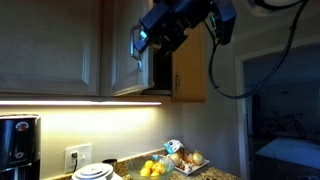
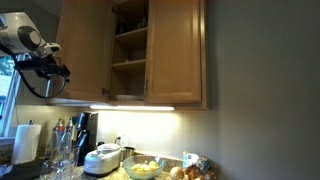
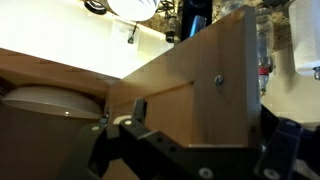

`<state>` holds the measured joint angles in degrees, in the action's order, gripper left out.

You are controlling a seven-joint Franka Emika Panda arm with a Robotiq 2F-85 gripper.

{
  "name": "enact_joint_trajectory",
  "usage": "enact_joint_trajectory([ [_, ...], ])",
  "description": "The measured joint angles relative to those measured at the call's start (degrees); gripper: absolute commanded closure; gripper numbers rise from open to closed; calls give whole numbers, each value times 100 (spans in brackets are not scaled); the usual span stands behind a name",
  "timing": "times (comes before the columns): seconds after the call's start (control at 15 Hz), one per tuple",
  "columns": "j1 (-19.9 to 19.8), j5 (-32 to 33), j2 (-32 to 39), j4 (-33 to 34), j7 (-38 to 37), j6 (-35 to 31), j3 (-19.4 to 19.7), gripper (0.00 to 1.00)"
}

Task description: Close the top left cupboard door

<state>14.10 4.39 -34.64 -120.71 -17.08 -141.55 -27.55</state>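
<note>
The top left cupboard door stands open, swung out from the cupboard. In an exterior view I see its raised-panel outer face (image 1: 128,62). In the other exterior view I see its plain inner face (image 2: 88,50). My gripper (image 1: 152,45) is at the door's free edge, and it shows there in both exterior views (image 2: 62,67). In the wrist view the plain inner face with a screw (image 3: 200,70) fills the space between my spread fingers (image 3: 205,125). The fingers are wide apart, so the gripper is open. I cannot tell whether they touch the door.
A wider matching door (image 1: 50,45) is shut beside it. Another wide door (image 2: 176,50) and an orange-brown panel (image 1: 190,60) flank the open shelves (image 2: 130,45). A plate (image 3: 45,100) lies on a shelf. A rice cooker (image 2: 102,158), fruit bowl (image 1: 150,168) and coffee maker (image 1: 15,140) stand below.
</note>
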Motion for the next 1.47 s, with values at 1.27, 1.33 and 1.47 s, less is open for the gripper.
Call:
enact_joint_trajectory([
  [1.27, -1670, 443, -1586, -504, -341, 3603, 670, 0],
  [1.33, -1613, 406, -1578, -505, -311, 3963, 618, 0],
  [1.47, -1373, 188, -1554, -514, -174, 4457, 548, 0],
])
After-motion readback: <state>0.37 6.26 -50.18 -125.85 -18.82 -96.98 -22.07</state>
